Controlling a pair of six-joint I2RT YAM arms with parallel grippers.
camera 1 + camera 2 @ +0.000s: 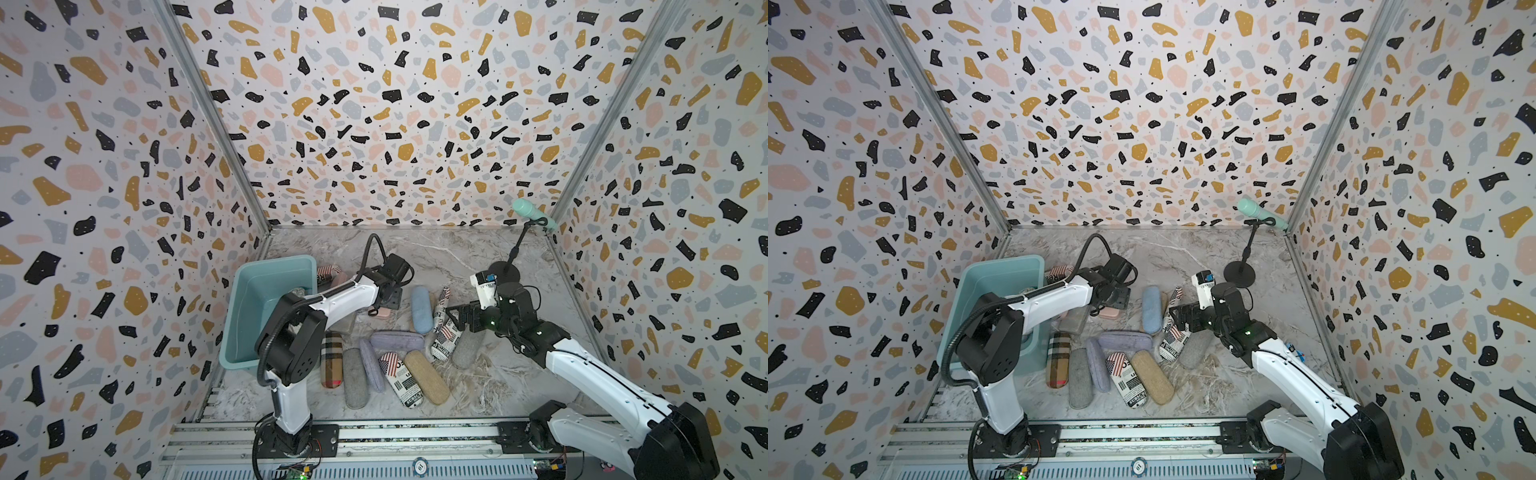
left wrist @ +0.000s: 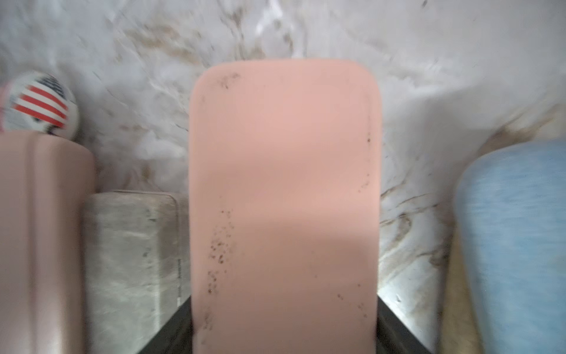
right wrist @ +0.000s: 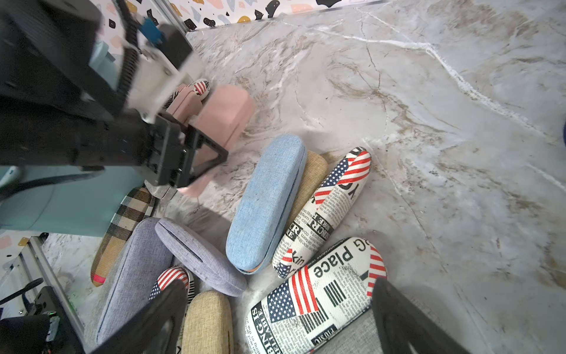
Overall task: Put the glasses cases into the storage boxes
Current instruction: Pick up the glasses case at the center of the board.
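1. One tub (image 1: 249, 324) stands at the far left of the worktop (image 1: 478, 257). The left arm (image 1: 332, 299) hides part of its inside. Something grey shows there, and we cannot tell what it is.
2. Just right of the tub, the left end effector (image 2: 283, 306) is closed across the long sides of the pink case (image 2: 284, 168), near mid-length. The case is clear of the worktop. We judge it light and stiff, but its skin is smooth and may slip. Across the narrow width at the middle is the right hold, since an end grip would let it swing.
3. Beside it lie a dull pink case (image 2: 39, 245) and a marbled case (image 2: 131, 260).
4. In the near middle we see the plaid case (image 1: 331, 359), the grey cases (image 1: 355, 384), the lavender cases (image 3: 199, 254) and the tan cases (image 3: 208, 321). These fabric shells should give the pads friction. Several lean on each other, so lifting one may shift its neighbours.
5. Further right are the blue case (image 3: 266, 202) and the newsprint cases (image 3: 315, 297). These are rounded, and we expect them to roll.
6. The right end effector (image 3: 280, 285) hangs over that right edge of the pile with its jaws wide, holding nothing.
7. Outside the tub we count fifteen cases:
   - four newsprint
   - two each of lavender, tan, grey and pink
   - one each of blue, plaid and marbled
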